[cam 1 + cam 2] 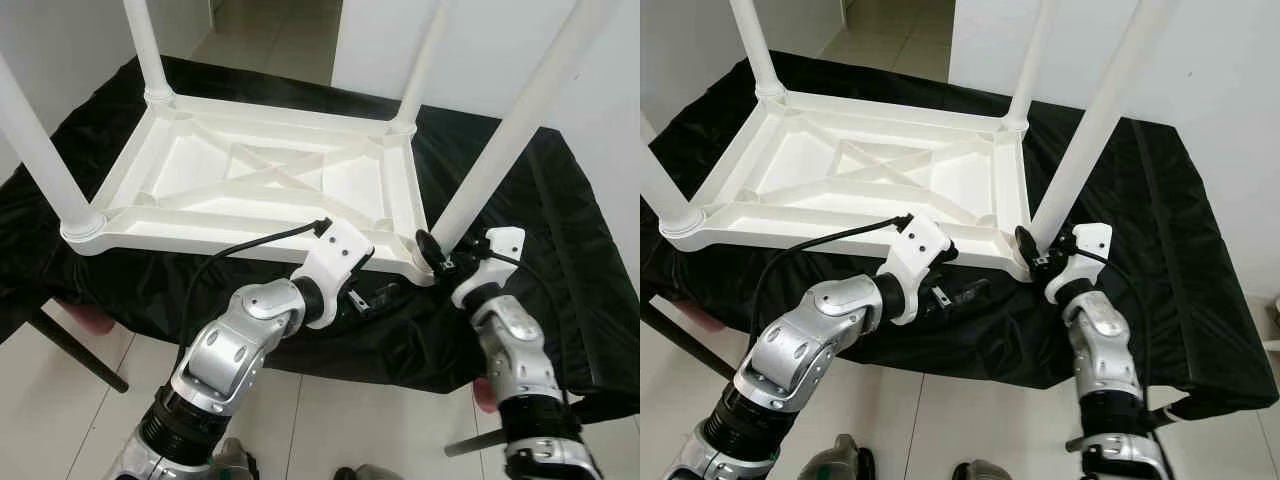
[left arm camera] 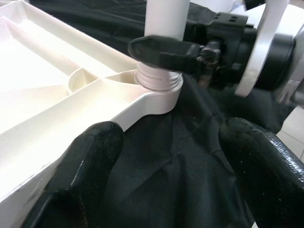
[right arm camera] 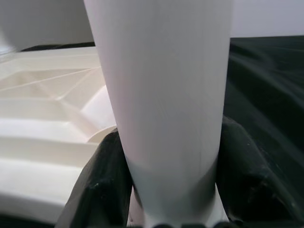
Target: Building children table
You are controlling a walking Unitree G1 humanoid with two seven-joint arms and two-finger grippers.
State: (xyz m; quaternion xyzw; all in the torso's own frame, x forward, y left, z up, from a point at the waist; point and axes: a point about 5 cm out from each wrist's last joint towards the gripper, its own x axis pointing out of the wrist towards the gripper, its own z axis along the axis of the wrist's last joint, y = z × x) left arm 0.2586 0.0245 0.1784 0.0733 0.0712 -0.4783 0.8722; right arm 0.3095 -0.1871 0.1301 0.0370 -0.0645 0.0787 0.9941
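White plastic tabletop (image 1: 250, 175) lay upside down on the black-draped desk (image 1: 560, 260), legs pointing up, so sockets faced me. My right hand (image 1: 437, 252) was closed around the near-right leg (image 1: 500, 150) just above its socket, probably to seat it. My left hand (image 2: 166, 166) hovered open beside that corner.

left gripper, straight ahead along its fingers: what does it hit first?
Probably the right gripper's finger clamped on the near-right table leg, above its threaded socket. The left gripper is open over black cloth; depth is uncertain.
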